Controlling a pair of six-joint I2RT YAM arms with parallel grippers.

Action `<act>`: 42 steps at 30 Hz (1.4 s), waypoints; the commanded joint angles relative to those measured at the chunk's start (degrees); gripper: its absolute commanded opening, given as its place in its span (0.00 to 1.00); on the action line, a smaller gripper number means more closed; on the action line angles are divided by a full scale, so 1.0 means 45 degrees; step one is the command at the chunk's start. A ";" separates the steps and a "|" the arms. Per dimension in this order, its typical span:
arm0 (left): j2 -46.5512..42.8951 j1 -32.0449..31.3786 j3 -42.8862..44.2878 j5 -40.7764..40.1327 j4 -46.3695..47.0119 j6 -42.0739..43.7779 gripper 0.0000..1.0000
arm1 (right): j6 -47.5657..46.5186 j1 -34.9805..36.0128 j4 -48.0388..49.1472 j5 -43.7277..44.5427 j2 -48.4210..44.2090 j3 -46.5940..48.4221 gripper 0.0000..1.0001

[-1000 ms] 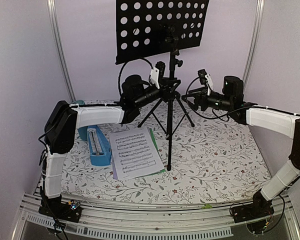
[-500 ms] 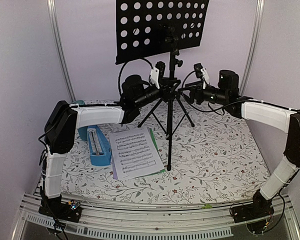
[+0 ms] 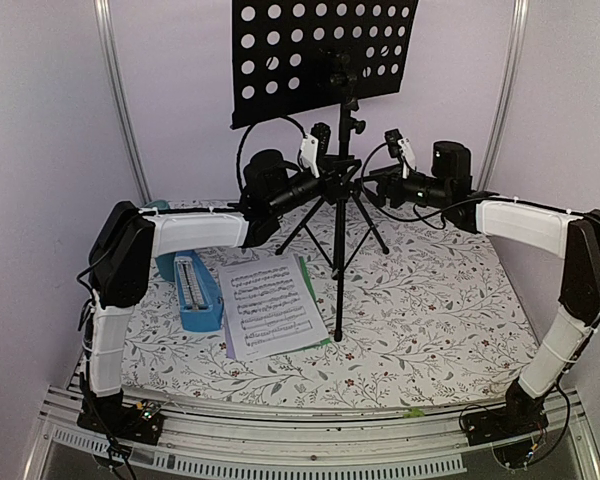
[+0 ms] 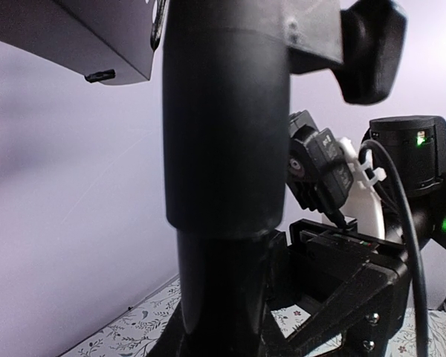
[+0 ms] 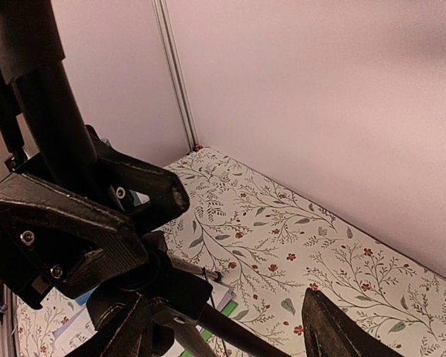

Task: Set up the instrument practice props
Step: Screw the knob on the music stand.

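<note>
The black music stand stands on its tripod at the back of the table, its perforated desk high up. My left gripper is shut on the stand's pole just above the tripod hub. My right gripper is open just right of the pole, at the same height. In the right wrist view its fingers straddle a tripod leg without touching it. White sheet-music pages with a green page under them lie flat. The blue metronome lies to their left.
A teal cup stands behind the metronome, partly hidden by my left arm. The tripod's legs spread over the floral cloth. Walls close in at the back and on both sides.
My right gripper has moved left and slightly up, closer to the stand's pole. The left gripper, stand, pages and metronome have not moved.
</note>
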 commanded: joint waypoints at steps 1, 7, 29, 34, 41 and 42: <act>-0.0045 -0.0269 -0.0165 0.0252 -0.1024 -0.0564 0.00 | 0.0138 -0.0188 -0.0707 0.0373 0.0599 0.0251 0.70; -0.0061 -0.0249 -0.0190 0.0233 -0.1041 -0.0534 0.00 | 0.0144 -0.0193 -0.0538 0.0016 0.0592 -0.0502 0.70; 0.0064 -0.0244 -0.0090 0.0237 -0.1019 -0.0612 0.00 | -0.1303 0.0234 -0.0277 -0.0008 -0.1548 -0.1735 0.70; 0.0026 -0.0247 -0.0055 0.0233 -0.1077 -0.0540 0.00 | -0.2225 0.0551 -0.0606 -0.0211 -0.1434 -0.1367 0.69; 0.0038 -0.0242 -0.0009 0.0274 -0.1130 -0.0516 0.00 | -0.2861 0.0631 -0.0641 0.0117 -0.0931 -0.1056 0.63; 0.0027 -0.0246 -0.0009 0.0271 -0.1127 -0.0515 0.00 | -0.2920 0.0669 -0.0641 0.0154 -0.0885 -0.1054 0.61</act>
